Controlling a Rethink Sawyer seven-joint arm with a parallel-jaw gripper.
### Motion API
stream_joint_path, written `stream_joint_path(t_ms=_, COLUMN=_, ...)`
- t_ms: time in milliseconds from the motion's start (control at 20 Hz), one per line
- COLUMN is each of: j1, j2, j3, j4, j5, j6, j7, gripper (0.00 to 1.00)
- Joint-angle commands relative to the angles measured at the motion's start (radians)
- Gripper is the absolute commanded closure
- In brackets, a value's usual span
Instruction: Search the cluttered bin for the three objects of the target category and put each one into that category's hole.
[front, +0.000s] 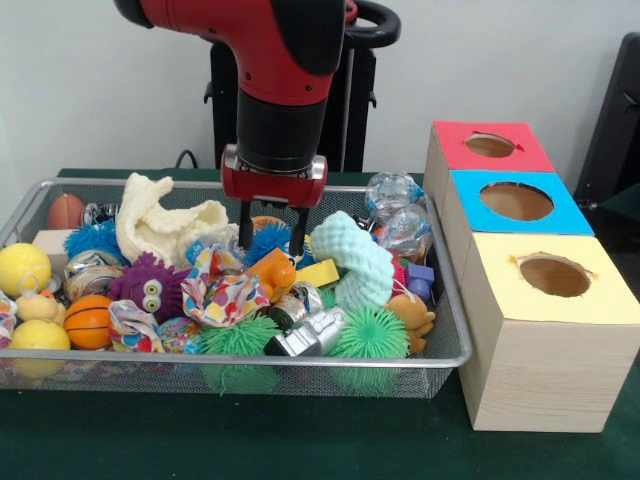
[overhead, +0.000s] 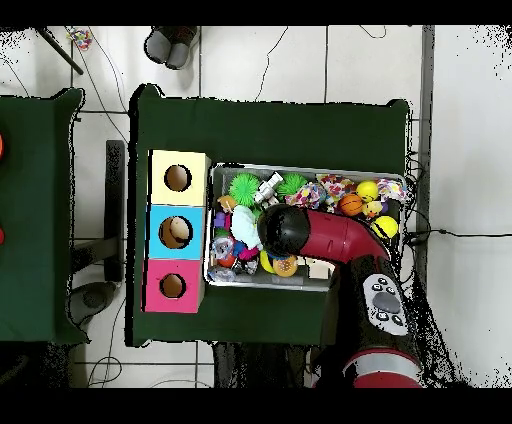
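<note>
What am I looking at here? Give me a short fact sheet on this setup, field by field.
Machine: red and black arm, its gripper lowered into the toys, fingers apart
Container: wire mesh bin on a green table
Contents: piled toys, including a purple furry monster, small basketball, yellow ball, spiky green balls
Targets: wooden box beside the bin with red, blue and yellow holes
Holes: nothing visible inside
</note>
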Motion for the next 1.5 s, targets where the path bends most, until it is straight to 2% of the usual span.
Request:
stream_joint_path(t_ms=50, j1=-0.028, j2=0.058, j3=0.072, j4=-0.063, j5=0.027, j6=0.000, j7=0.117, gripper=0.00)
stream_joint_path(t_ms=500, j1=-0.049, j2=0.117, j3=0.083, j4=-0.098, j5=0.016, j6=-0.037, j7=0.104, gripper=0.00)
stream_joint_path(t_ms=850, j1=-0.069, j2=0.132, j3=0.104, j4=-0.096, j5=0.009, j6=-0.056, j7=0.091, gripper=0.00)
stream_joint_path(t_ms=1000, j1=-0.060, j2=0.137, j3=0.090, j4=-0.126, j5=0.006, j6=-0.032, j7=0.095, gripper=0.00)
stream_joint_path(t_ms=1200, j1=-0.054, j2=0.146, j3=0.066, j4=-0.127, j5=-0.003, j6=-0.054, j7=0.114, gripper=0.00)
stream_joint_path(t_ms=1500, j1=-0.055, j2=0.104, j3=0.077, j4=-0.099, j5=0.008, j6=-0.014, j7=0.107, gripper=0.00)
